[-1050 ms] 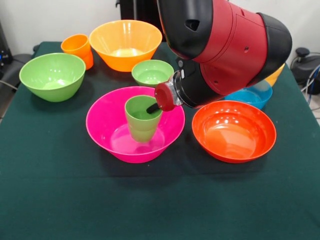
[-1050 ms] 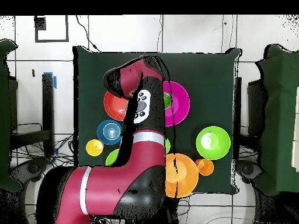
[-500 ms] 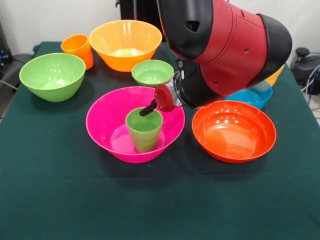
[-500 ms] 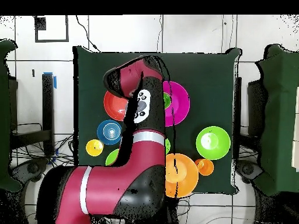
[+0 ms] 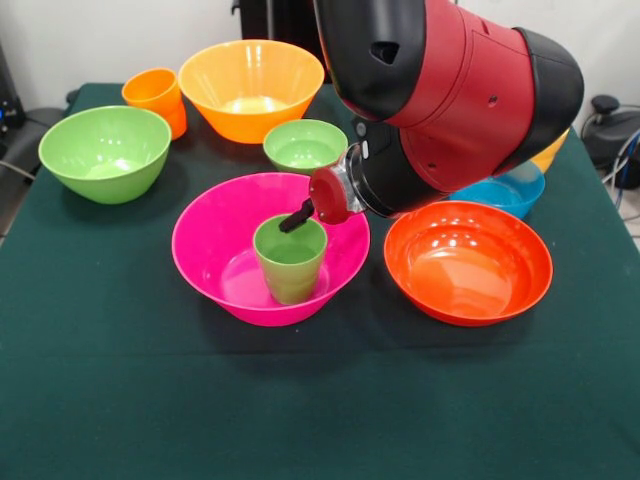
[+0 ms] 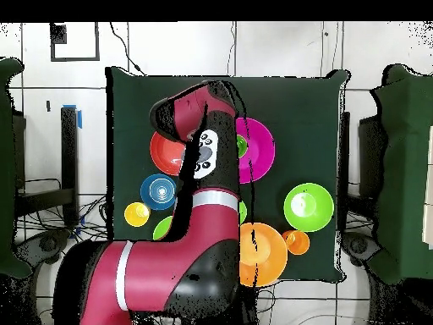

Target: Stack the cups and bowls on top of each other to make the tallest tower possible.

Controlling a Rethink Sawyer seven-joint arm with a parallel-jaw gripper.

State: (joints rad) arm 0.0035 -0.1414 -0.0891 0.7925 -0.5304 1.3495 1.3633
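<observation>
Front view
- A green cup (image 5: 290,258) is seen standing upright inside the large pink bowl (image 5: 215,255), near the bowl's middle.
- The gripper (image 5: 296,216) is held just above the cup's rim at the cup's 12 o'clock; only one dark finger tip is shown, so whether the fingers are apart or together cannot be told.
- A red-orange bowl (image 5: 467,262) is placed at 3 o'clock of the pink bowl, close beside it.
- A small green bowl (image 5: 304,145) is found at 12 o'clock of the pink bowl, with a large orange bowl (image 5: 250,88) beyond it.
- An orange cup (image 5: 155,98) is set at 9 o'clock of the orange bowl, just beside it, and a light green bowl (image 5: 104,152) is seen at 10 o'clock of the pink bowl.
- A translucent blue bowl (image 5: 510,190) is partly hidden behind the arm (image 5: 450,90).

Overhead view
- The pink bowl (image 6: 260,151) is half covered by the arm (image 6: 203,220); the gripper itself is hidden.
- The red-orange bowl (image 6: 162,152) lies at 9 o'clock of the pink one.
- The blue bowl (image 6: 157,191) and a yellow cup (image 6: 136,214) are seen at 7 o'clock of the arm's head.
- The light green bowl (image 6: 307,206) lies at 4 o'clock of the pink bowl, the orange bowl (image 6: 266,251) at 6 o'clock.
</observation>
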